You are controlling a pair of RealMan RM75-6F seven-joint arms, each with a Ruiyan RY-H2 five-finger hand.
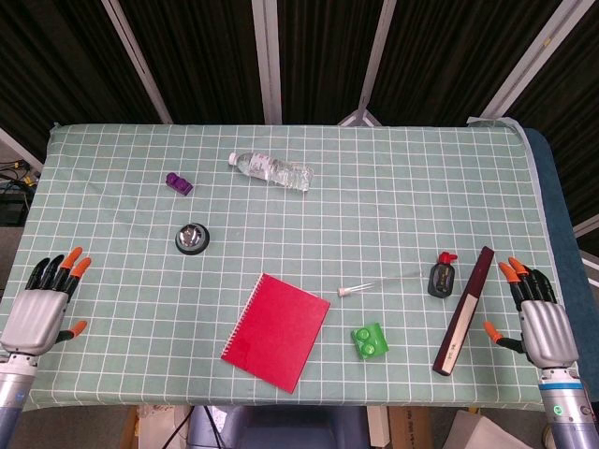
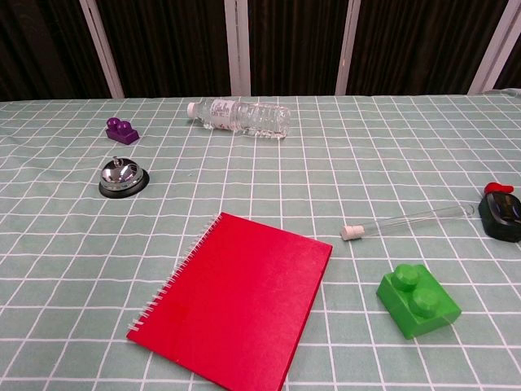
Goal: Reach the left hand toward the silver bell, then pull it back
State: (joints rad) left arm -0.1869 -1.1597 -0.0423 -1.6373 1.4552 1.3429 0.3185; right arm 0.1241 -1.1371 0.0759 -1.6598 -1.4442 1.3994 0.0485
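Head view: my left hand [image 1: 37, 313], fingers spread and empty, sits at the tabletop's near-left corner, ready to reach the round silver bell [image 1: 193, 238].

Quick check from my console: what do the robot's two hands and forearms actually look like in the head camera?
Both match: the left hand and right hand have pale grey metallic backs, black fingers and bright orange fingertips. Below each sits a rounded silver-grey wrist; the right one shows a small green mark and a printed label. No loose cables or sleeves are visible on either.
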